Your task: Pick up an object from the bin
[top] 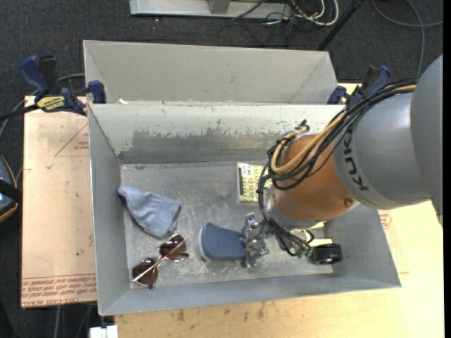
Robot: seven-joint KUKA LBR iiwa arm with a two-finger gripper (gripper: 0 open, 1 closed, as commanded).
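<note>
Camera view: scuffed grey bin (204, 192), dark carpet (70, 13) around

One overhead camera, fairly close, angled down into the grey bin (211, 129) from its front side.

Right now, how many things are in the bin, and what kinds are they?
blue-grey cloth: 1
brown sunglasses: 1
blue rounded thing: 1
pale printed card: 1
small black round thing: 1
Total: 5
</note>
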